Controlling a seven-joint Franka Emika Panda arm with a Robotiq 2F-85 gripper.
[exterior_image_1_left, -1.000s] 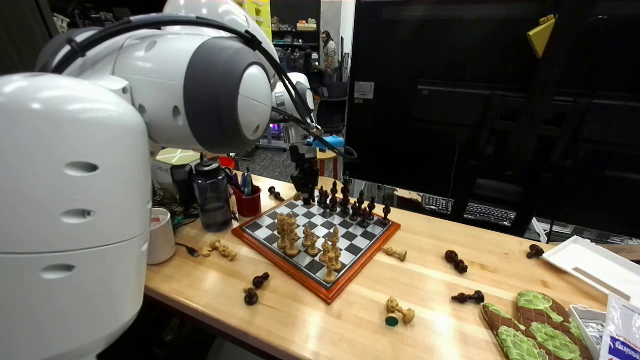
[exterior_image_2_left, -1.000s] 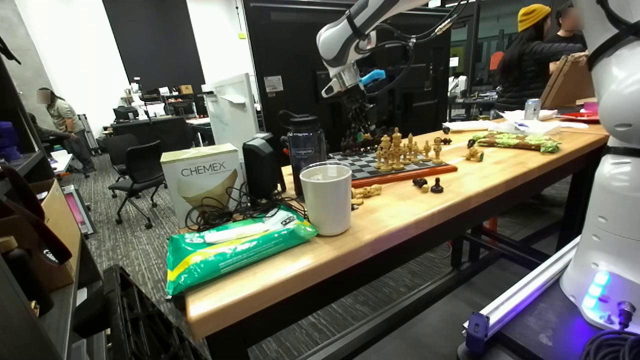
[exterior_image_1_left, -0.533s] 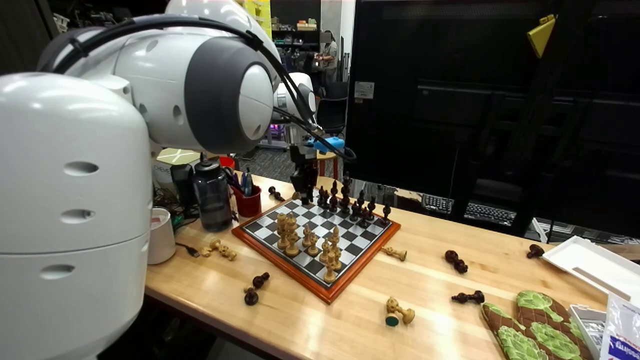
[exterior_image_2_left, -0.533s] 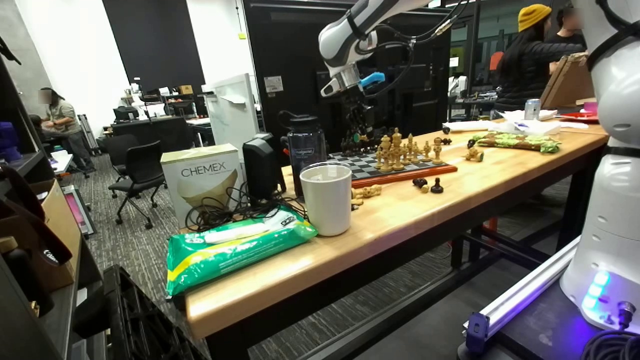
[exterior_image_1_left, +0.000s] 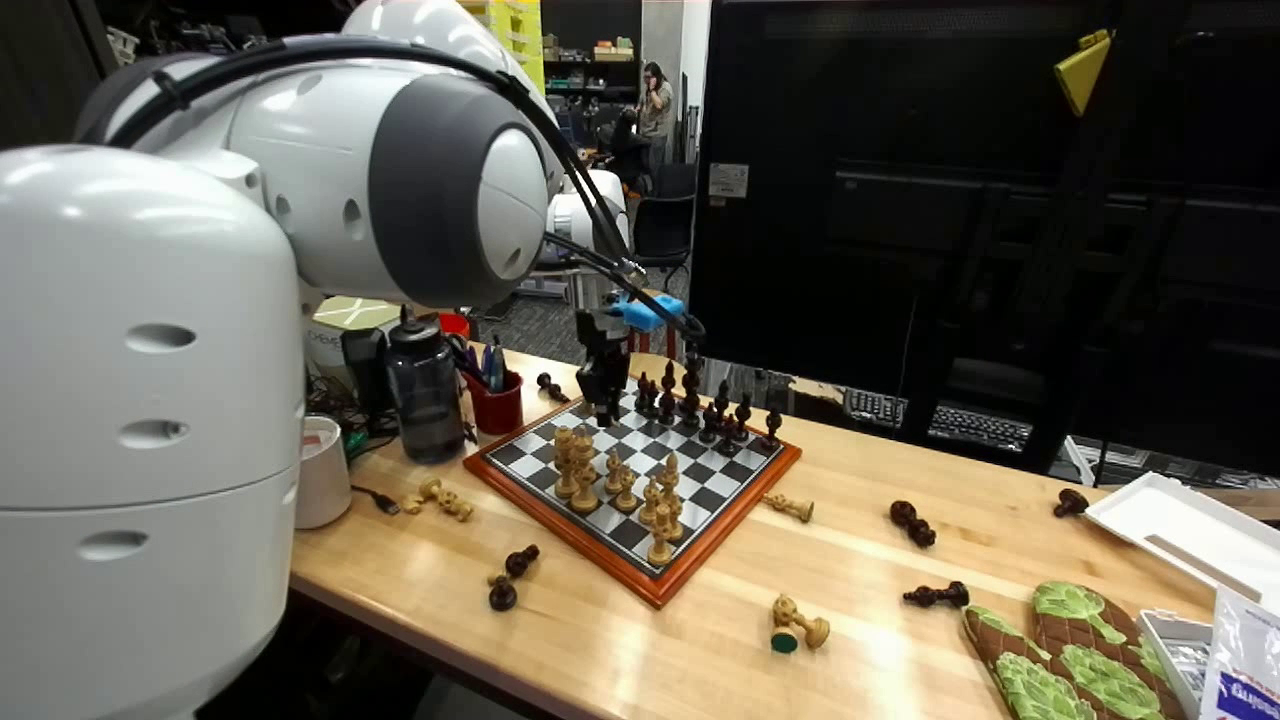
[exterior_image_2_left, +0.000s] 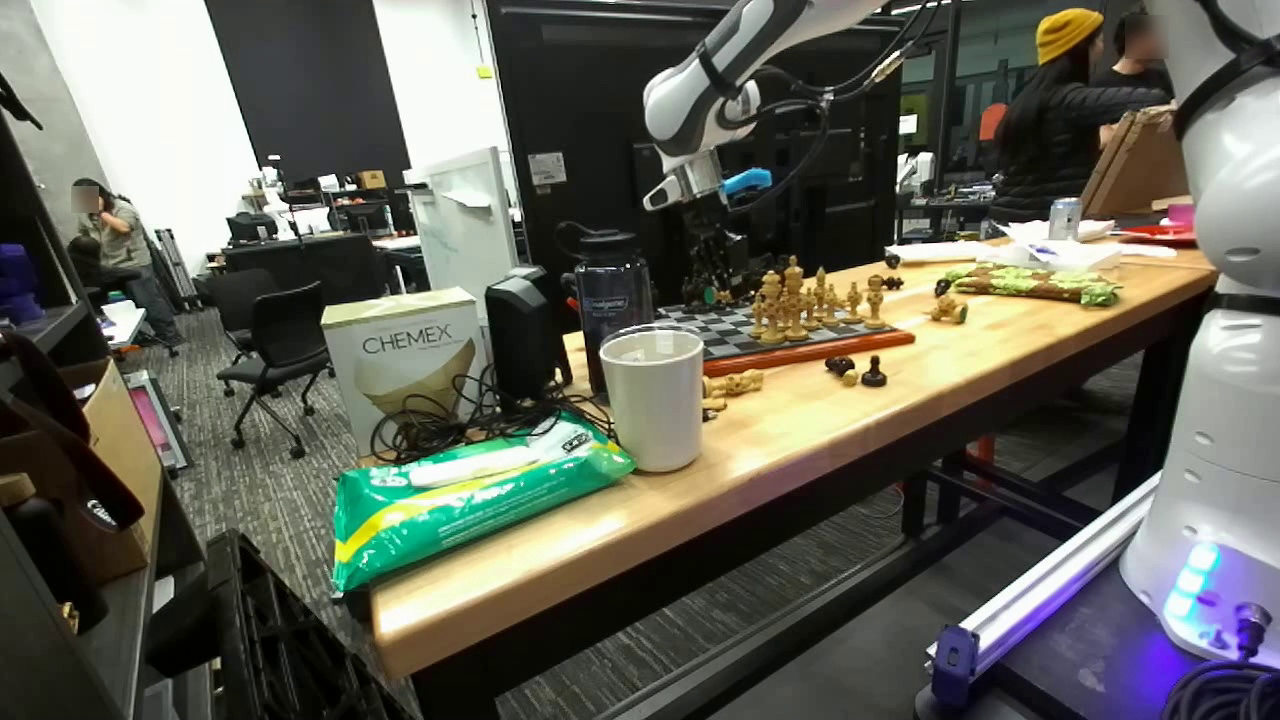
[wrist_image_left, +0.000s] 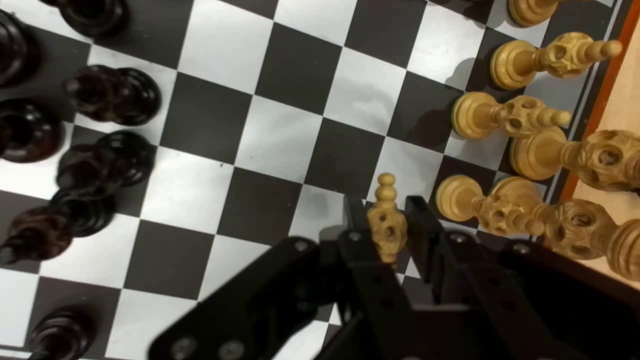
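Observation:
My gripper (wrist_image_left: 386, 215) is closed on a light wooden chess piece (wrist_image_left: 388, 232), which lies tilted between its fingertips in the wrist view. In an exterior view the gripper (exterior_image_2_left: 720, 280) hangs low over the chessboard (exterior_image_2_left: 690, 322), and the held piece's green base (exterior_image_2_left: 710, 296) shows. The gripper also shows over the far left part of the board in an exterior view (exterior_image_1_left: 604, 405). Light pieces (exterior_image_1_left: 583, 480) stand along the board's near side, and dark pieces (exterior_image_1_left: 690, 390) stand along the far side. In the wrist view a light piece (wrist_image_left: 457, 197) stands close to the right finger.
A dark bottle (exterior_image_1_left: 425, 390) and a red pen cup (exterior_image_1_left: 497, 408) stand left of the board. A white mug (exterior_image_2_left: 653, 400) is near the table's edge. Loose pieces lie about, such as a light one (exterior_image_1_left: 790, 507) and a dark one (exterior_image_1_left: 912, 525). A patterned mitt (exterior_image_1_left: 1090, 660) lies at right.
My gripper, with the light piece in it, has moved down closer to the board. In the last half second it has also shifted slightly toward the board's near side.

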